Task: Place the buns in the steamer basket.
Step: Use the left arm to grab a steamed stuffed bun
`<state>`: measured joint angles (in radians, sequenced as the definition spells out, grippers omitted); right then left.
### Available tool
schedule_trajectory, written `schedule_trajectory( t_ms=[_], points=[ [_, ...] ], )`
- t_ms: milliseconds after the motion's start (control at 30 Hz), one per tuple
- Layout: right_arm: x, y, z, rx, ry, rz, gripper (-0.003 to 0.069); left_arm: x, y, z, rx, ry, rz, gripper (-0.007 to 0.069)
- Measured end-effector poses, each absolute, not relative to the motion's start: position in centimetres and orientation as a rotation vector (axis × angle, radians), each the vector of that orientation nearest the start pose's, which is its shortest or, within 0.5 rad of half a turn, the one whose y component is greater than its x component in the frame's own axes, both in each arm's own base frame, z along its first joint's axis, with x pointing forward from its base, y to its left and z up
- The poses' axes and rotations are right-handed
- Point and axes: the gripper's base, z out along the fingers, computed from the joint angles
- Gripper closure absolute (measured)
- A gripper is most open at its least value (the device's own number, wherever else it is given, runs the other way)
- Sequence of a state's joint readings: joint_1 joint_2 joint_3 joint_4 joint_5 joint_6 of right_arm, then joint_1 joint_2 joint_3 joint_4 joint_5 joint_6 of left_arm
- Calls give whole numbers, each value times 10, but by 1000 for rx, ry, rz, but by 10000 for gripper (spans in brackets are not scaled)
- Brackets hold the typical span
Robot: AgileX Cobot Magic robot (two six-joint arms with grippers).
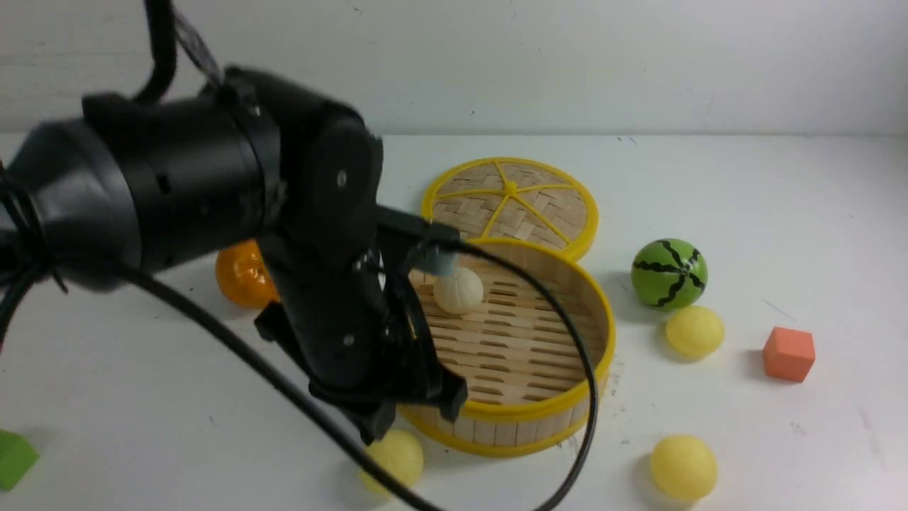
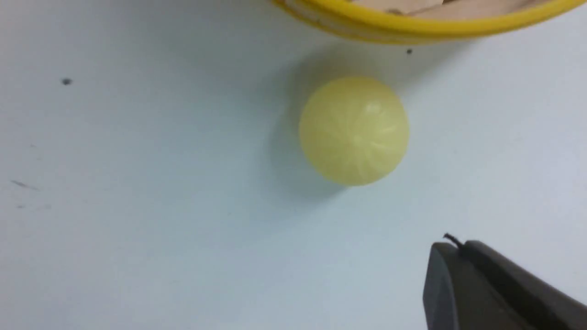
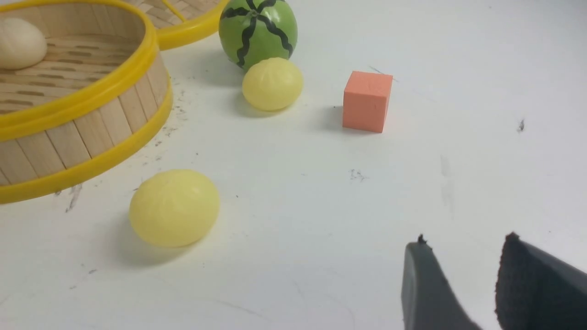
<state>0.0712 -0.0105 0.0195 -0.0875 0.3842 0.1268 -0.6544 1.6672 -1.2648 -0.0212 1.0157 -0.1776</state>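
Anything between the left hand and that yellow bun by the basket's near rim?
Nothing visible: only table surface lies between the left hand and the yellow bun. The steamer basket wall rises just beyond it.

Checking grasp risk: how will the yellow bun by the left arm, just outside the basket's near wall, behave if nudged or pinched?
Round and free on the smooth table, the bun would probably roll at a nudge. Its matte, pleated skin looks unlikely to slip. The steamer basket wall beside it might stop a roll that way.

Pale-yel bun [image 1: 694, 331], grn blk-striped melon [image 1: 669, 273]
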Motion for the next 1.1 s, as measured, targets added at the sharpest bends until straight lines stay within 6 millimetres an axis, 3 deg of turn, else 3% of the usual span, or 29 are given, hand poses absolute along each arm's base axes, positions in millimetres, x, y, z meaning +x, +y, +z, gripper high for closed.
schedule_trajectory(
  t_ms=[67, 367, 500, 733, 1100],
  points=[
    [52, 1, 173, -1, 1876, 50, 418, 261, -202, 238, 678, 2842, -163, 592],
    [52, 1, 173, -1, 1876, 50, 418, 283, -198, 211, 633, 2820, -148, 382],
    [52, 1, 173, -1, 1876, 50, 418, 294, -188, 204, 616, 2816, -151, 365],
    [52, 1, 173, -1, 1876, 50, 418, 291, -196, 204, 717, 2794, -272, 365],
    [52, 1, 173, -1, 1876, 50, 418, 298, -199, 191, 751, 2768, -260, 365]
  ],
)
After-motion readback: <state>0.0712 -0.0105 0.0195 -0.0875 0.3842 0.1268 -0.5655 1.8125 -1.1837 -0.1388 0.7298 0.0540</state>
